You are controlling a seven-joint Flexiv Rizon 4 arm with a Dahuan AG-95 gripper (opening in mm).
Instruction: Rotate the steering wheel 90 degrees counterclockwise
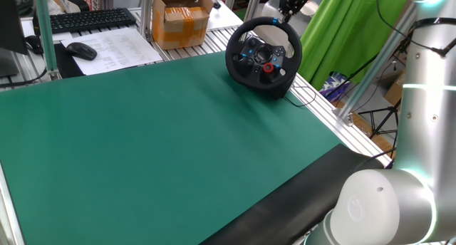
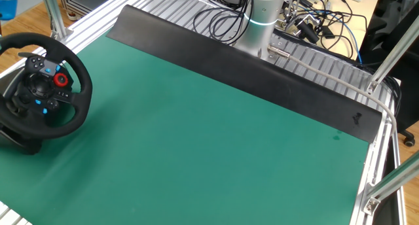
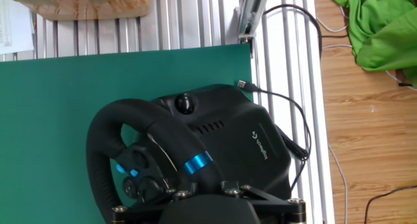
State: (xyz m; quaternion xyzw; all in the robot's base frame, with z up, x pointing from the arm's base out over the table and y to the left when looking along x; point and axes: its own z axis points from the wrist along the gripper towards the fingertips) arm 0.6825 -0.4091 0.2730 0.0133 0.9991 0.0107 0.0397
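Observation:
The steering wheel [image 1: 262, 56] is black with a thick rim, blue buttons and a red dial. It stands on its black base at the far right corner of the green mat [image 1: 157, 131], and also appears at the left edge of the other fixed view [image 2: 42, 81]. My gripper [image 1: 283, 16] hangs at the top of the rim, by the blue stripe [image 3: 197, 164]. In the hand view the rim runs in under the gripper [image 3: 203, 188]. Its dark jaws merge with the black wheel, so their opening does not show. The gripper is outside the other fixed view.
A cardboard box [image 1: 182, 21] stands behind the mat on the slatted frame. The wheel's cable [image 3: 287, 113] trails over the slats to the right. An upright aluminium post [image 3: 251, 12] rises just beyond the wheel. A keyboard [image 1: 89, 18] and mouse [image 1: 80, 50] lie far left.

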